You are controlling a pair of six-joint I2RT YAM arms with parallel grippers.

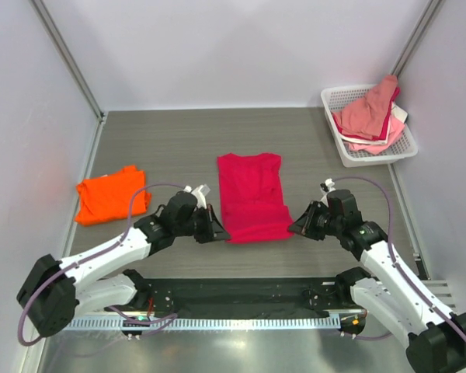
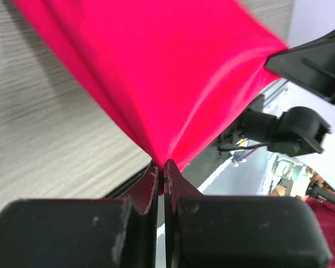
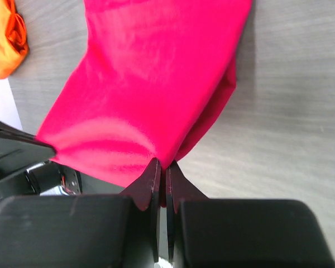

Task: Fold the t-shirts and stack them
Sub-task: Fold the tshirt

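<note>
left gripper (image 2: 162,170) is clamped tight on the near-left corner of the red t-shirt (image 1: 252,194), right gripper (image 3: 162,167) same on the near-right one, jaws nearly touching, just cloth between

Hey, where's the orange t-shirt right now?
In the top view, the orange t-shirt lies on the table's left side, left of the left end effector and apart from the red t-shirt at centre.

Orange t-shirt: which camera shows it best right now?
Top external: the orange t-shirt is seen whole there. The right wrist view catches only its edge in the upper left corner; the left wrist view shows just the red t-shirt.
</note>
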